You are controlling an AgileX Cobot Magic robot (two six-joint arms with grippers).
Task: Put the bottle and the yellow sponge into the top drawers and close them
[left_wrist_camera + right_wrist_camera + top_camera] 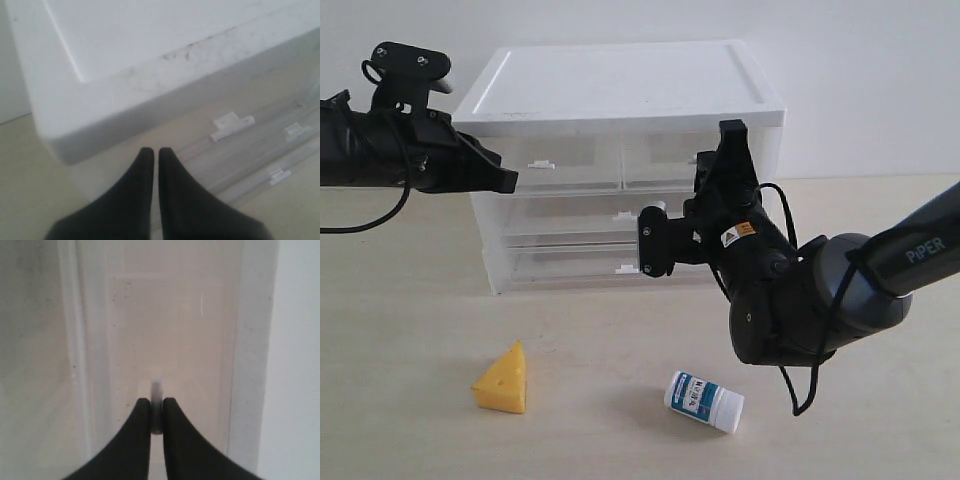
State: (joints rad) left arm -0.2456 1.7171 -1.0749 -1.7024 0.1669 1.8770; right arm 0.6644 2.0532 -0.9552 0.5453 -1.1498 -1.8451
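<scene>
Right wrist view: pincer (156, 402) around tab (156, 388)

Cabinet (620, 95) far centre on surface (400, 330); top drawers (570, 160) side by side, right one's handle (157, 416) inside right hand (157, 401). Sponge (503, 380) near left, bottle (704, 400) near right, both before cabinet.

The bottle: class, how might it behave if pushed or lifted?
The bottle lies on its side, so a push would probably roll it. Small and plastic-looking, it is likely light. Its smooth-looking round body could slip from a loose grasp.
</scene>
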